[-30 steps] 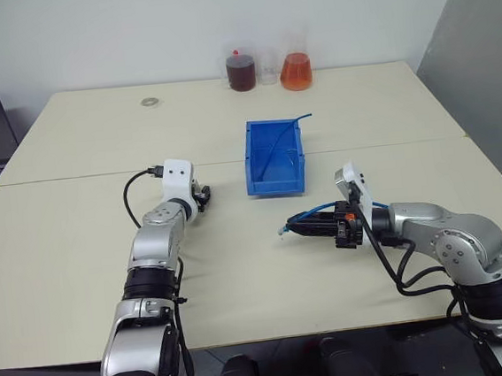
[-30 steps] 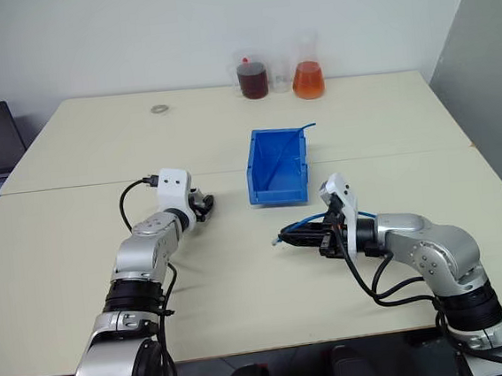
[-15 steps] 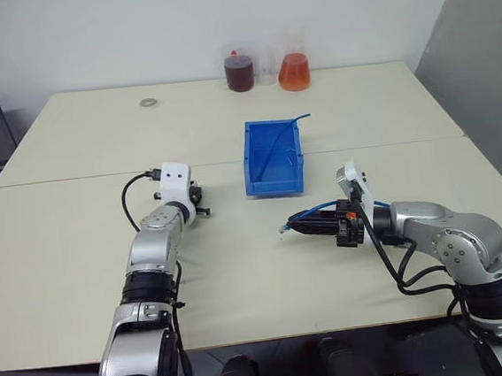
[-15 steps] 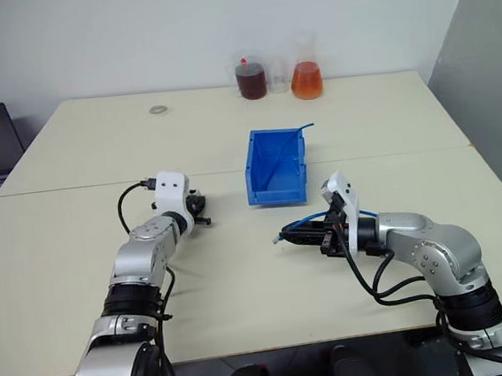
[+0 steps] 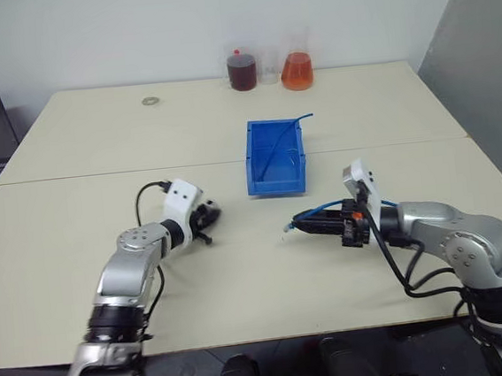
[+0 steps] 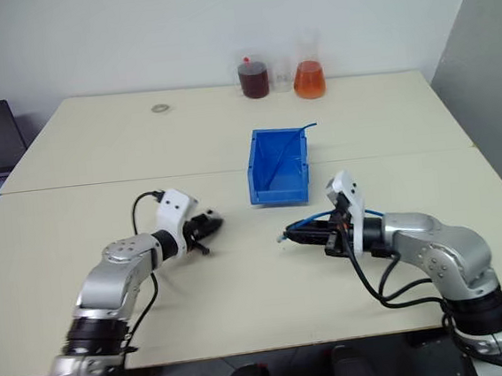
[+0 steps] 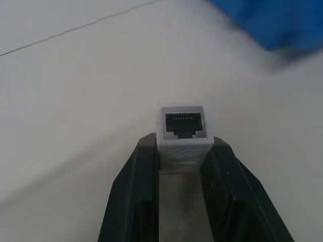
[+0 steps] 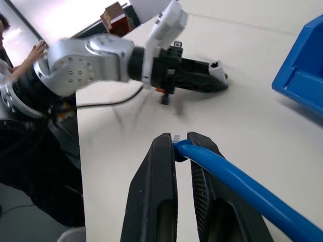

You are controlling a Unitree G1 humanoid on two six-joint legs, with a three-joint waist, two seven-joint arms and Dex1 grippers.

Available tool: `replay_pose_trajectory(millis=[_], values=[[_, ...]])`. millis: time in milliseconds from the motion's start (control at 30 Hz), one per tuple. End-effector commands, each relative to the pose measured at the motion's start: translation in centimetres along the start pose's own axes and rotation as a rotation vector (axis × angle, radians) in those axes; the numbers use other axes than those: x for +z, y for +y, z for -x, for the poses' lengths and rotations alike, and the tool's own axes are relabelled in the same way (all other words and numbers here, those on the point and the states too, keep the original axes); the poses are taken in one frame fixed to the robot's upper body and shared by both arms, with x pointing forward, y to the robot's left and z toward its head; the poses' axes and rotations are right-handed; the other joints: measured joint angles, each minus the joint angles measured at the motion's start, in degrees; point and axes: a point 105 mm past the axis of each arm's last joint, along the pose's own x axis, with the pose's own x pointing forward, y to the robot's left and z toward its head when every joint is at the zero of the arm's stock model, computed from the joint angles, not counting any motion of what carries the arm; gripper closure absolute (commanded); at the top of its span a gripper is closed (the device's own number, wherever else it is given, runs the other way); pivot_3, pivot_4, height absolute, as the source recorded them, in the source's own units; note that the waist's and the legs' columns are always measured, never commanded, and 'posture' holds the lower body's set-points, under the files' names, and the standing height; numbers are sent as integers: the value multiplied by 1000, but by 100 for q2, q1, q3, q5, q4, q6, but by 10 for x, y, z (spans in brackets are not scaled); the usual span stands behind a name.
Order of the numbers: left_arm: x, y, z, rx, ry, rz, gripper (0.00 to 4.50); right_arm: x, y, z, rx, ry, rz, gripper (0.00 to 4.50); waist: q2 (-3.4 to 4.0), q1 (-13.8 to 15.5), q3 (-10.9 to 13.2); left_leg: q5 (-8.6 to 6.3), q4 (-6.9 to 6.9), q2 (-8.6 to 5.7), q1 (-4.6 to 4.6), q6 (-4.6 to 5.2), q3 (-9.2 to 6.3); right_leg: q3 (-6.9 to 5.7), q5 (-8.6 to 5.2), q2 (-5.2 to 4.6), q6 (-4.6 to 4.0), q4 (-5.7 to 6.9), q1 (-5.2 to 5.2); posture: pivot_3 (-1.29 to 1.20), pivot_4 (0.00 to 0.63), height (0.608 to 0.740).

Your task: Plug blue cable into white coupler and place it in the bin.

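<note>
A pale worktop (image 5: 243, 286) meets a white wall. Near the bin (image 5: 274, 156), left jaws (image 7: 184, 151) clamp the coupler (image 7: 184, 130); right jaws (image 8: 181, 146) pinch the cable (image 8: 237, 179).

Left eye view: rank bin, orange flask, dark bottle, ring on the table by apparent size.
1. bin
2. orange flask, though it stands farther back, so it reads small
3. dark bottle, close to the flask
4. ring

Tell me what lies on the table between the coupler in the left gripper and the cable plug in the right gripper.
Nothing: in the left eye view, only bare table separates the white coupler and the blue cable plug.
</note>
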Motion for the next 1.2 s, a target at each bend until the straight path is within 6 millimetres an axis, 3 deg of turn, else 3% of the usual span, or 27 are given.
replay_pose_trajectory(millis=[33, 167, 267, 600, 900, 1200], values=[[14, -50, 8, -356, -9, -195, 3699, 0, 17, 7, 32, 32, 86, 4389, 0, 13, 0, 0, 0, 0, -3, 0, -1, -2, 0, 0, 0, -2, -1, 0, 150, 740], [5, -82, 14, -610, 60, -321, 3699, -10, 22, 8, 37, 89, 124, 4389, 0, 2, 0, 0, 1, 1, 2, 1, 3, 1, -1, 3, 0, -6, 1, 0, 150, 740], [-2, -92, 12, -699, 96, -377, 3699, -12, 24, 7, 40, 102, 145, 4389, 0, -1, 0, 0, 2, 1, 2, 2, 2, 1, -1, 5, 1, -4, 1, 0, 150, 740], [-21, -91, 8, -732, 176, -413, 3699, -11, 28, -6, 71, 126, 227, 4390, 0, -10, 0, 0, 3, 5, 1, 2, 0, 3, -1, 12, 1, -5, 0, 0, 150, 740], [-28, -95, 9, -755, 197, -385, 3699, -9, 27, -39, 125, 176, 286, 4390, 1, -17, 0, 0, 3, 9, 8, 3, 0, 3, -1, 17, 1, -1, 1, 0, 150, 740], [-27, -97, 10, -769, 207, -371, 3699, -23, 28, -62, 139, 233, 318, 4390, 1, -18, -1, 0, 2, 10, 8, 3, 0, 4, -1, 17, 1, 1, 1, 0, 150, 740]])
